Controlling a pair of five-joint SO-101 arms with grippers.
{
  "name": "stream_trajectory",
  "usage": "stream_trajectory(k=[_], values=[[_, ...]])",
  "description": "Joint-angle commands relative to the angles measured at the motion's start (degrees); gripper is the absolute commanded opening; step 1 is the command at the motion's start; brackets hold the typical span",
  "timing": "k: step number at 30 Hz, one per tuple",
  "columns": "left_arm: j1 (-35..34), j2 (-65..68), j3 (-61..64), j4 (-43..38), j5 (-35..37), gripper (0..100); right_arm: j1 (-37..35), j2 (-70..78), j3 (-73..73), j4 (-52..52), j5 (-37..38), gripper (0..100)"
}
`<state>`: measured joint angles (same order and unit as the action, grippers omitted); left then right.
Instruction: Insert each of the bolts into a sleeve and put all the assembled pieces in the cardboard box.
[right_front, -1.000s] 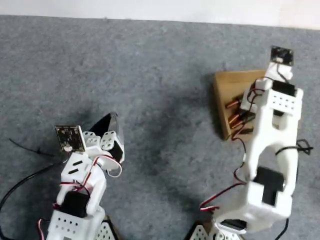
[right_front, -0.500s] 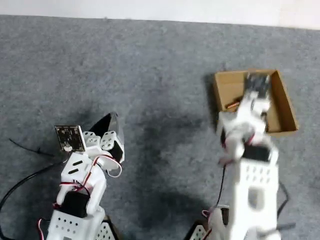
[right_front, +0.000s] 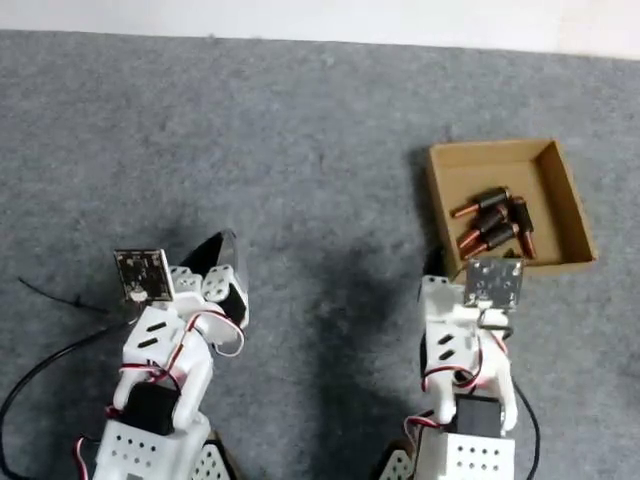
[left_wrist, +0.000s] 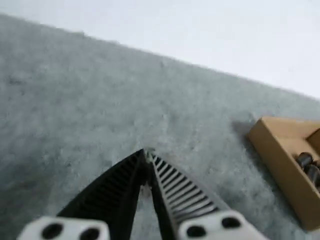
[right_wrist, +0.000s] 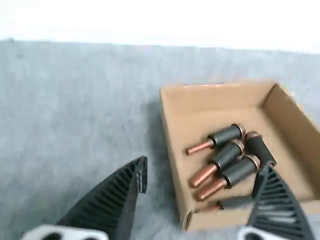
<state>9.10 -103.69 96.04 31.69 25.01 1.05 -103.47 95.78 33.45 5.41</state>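
Bright, even light; soft shadows fall on the grey mat (right_front: 300, 130)

Likely a small robotics lab or hobbyist's bench. Grey felt-like mat (right_front: 300, 140) spread across the whole counter, with a plain white wall (right_front: 320, 15) along the 12 o'clock edge. Two white plastic arms, left arm (right_front: 160, 385) at 7 o'clock and right arm (right_front: 465, 400) at 5 o'clock. Red and black servo wires (right_front: 187, 338) left exposed, uncased camera boards (right_front: 140, 275) on the wrists. Plain cardboard box (right_front: 490, 146) at 2 o'clock.
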Motion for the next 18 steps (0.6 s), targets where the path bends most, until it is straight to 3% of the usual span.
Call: stream_trajectory(k=[1,9,12,18], values=[[-0.7,-0.5,1.1,6.3,-3.1,1,-1.1,0.0,8.3,3.6,-0.2,30.4],[-0.7,-0.7,1.1,28.2,-23.9,1,-0.9,4.1,8.2,24.5,-0.2,30.4],[-0.7,-0.7,1.1,29.8,-29.9,1,-0.9,3.5,8.2,33.0,-0.2,30.4],[-0.7,-0.7,1.1,30.3,-32.1,1,-1.0,-1.2,8.3,34.2,-0.2,30.4]])
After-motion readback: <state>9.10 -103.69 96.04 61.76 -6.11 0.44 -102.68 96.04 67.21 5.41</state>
